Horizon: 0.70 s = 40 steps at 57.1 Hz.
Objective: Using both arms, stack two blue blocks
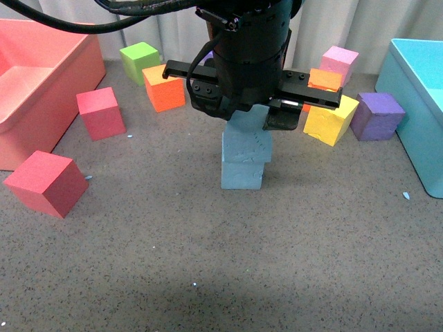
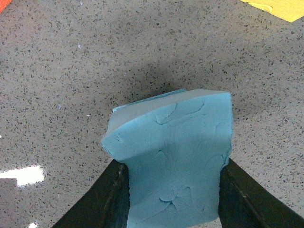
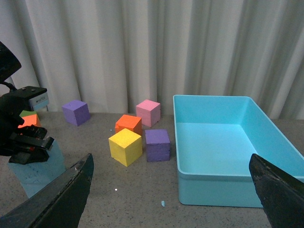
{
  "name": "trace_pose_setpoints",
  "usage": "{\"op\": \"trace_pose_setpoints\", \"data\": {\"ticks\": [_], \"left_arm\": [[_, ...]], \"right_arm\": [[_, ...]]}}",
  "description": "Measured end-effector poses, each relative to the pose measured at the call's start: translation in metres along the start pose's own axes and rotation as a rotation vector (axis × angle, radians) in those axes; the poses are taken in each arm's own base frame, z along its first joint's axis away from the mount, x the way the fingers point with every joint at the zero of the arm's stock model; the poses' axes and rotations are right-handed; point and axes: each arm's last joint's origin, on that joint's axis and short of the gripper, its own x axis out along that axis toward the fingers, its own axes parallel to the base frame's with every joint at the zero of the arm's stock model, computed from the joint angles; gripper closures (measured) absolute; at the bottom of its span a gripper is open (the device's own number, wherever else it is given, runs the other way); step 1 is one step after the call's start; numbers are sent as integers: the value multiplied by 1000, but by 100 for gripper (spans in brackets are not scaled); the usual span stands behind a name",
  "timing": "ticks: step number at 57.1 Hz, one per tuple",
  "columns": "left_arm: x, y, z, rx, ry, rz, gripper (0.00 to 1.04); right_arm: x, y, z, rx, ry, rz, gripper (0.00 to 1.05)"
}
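Blue blocks (image 1: 242,174) stood stacked on the desk (image 1: 208,270), the upper block (image 1: 248,144) skewed. All three views showed my left claw (image 2: 175,190) clamped on it; my right claw (image 3: 170,164) gaped wide, facing the turquoise bin (image 3: 213,142). The left claw's white label (image 3: 39,100) was unreadably small.

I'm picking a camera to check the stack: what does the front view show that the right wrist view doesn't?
Front only: the upper blue block resting on the lower blue block, and the salmon bin. Right wrist only: the right gripper, open and empty. Both: the left gripper shut on the upper blue block, the yellow cube and the turquoise bin.
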Motion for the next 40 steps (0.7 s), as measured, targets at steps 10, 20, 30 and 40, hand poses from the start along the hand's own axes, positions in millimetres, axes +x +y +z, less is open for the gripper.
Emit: {"op": "trace_pose_setpoints", "data": {"ticks": [10, 20, 30, 40], "left_arm": [[0, 0, 0, 4, 2, 1, 59], [-1, 0, 0, 4, 4, -2, 30], [-17, 5, 7, -14, -30, -16, 5], [-42, 23, 8, -34, -349, 122, 18]], "right_arm": [[0, 0, 0, 0, 0, 0, 9], [0, 0, 0, 0, 0, 0, 9], [0, 0, 0, 0, 0, 0, 9], [0, 0, 0, 0, 0, 0, 9]]}}
